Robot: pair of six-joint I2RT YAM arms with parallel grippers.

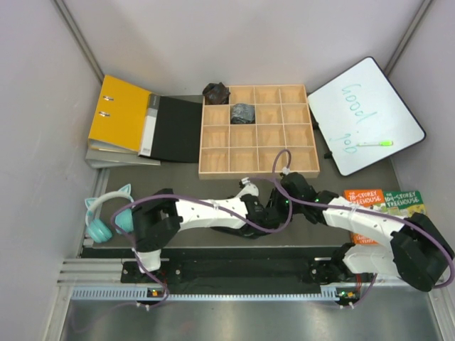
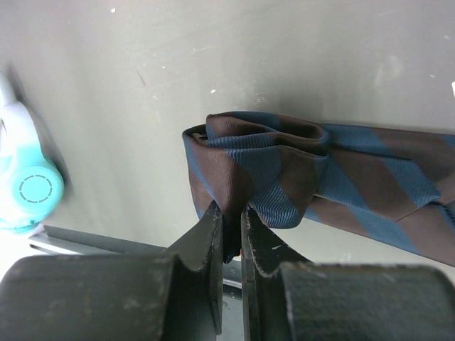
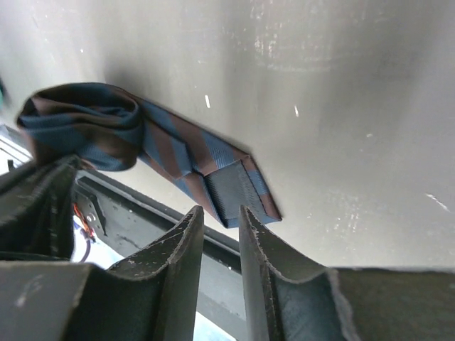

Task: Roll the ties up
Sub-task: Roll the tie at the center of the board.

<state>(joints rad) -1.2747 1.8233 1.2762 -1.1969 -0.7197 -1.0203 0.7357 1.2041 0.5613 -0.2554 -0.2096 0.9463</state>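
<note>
The left gripper (image 2: 231,214) has its jaws clamped on the outer wrap of the partly coiled brown-and-blue striped tie (image 2: 284,167), which lies on the desk (image 2: 298,50) near the front rail. The right gripper (image 3: 220,213) hovers just short of the loose tail, its jaws narrowly apart and empty. The winding should go best with the coil pinched firmly and the tail pressed flat and taut, so the layers stack evenly.

Held in my left gripper (image 2: 232,229), the tie (image 2: 341,177) is ribbed woven cloth with a faint sheen. The fingers (image 2: 199,263) look like matt, grainy black plastic; the table (image 2: 249,57) beyond is dull and scuffed.
</note>
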